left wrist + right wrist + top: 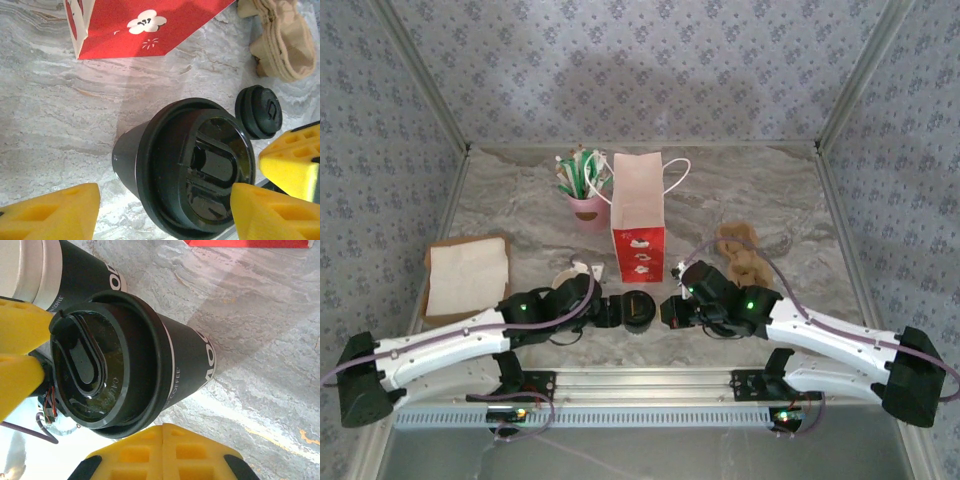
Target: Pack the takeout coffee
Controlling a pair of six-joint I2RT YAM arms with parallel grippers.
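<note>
Tabletop (60, 115), takeout coffee (195, 165) between the grippers

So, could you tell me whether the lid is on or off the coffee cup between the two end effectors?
On: the black lid covers the mouth of the coffee cup, wrapping its rim in both wrist views.

pink cup of sticks (586, 205) — white napkin (468, 275) to its left
</note>
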